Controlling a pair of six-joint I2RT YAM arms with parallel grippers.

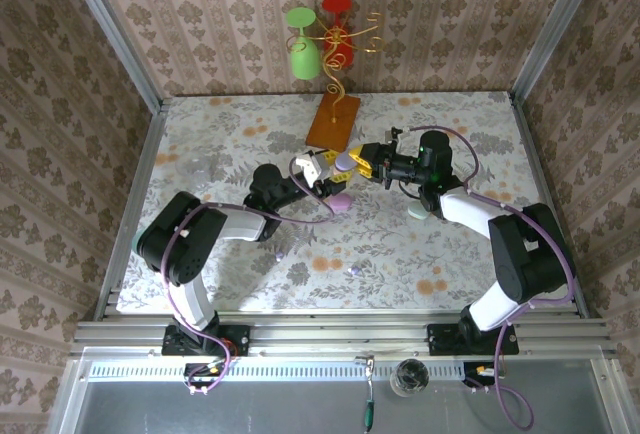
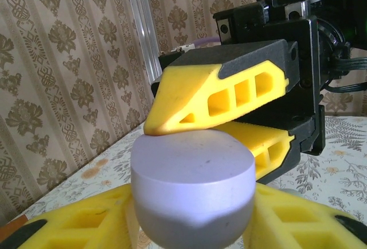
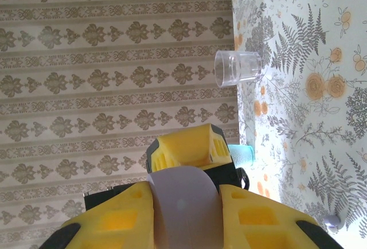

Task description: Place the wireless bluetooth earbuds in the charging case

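A lilac pebble-shaped charging case (image 1: 345, 162) hangs above the table's middle, gripped from the right. My left gripper (image 1: 322, 176) is not yet shut on it from the left; in the left wrist view the case (image 2: 192, 174) sits between its yellow fingers (image 2: 74, 226). My right gripper (image 1: 364, 160) is shut on the same case from the right, its two fingers (image 2: 218, 97) pinching the far edge. In the right wrist view the case (image 3: 184, 209) stands edge-on inside the right gripper (image 3: 186, 217). A tiny purple earbud (image 1: 352, 269) lies on the table, nearer the arm bases.
A pink case (image 1: 340, 202) lies just below the grippers and a mint case (image 1: 417, 212) beside the right forearm. A wooden-based stand (image 1: 333, 119) with a green and a red glass stands at the back. A clear cup (image 3: 238, 68) is on the left of the table.
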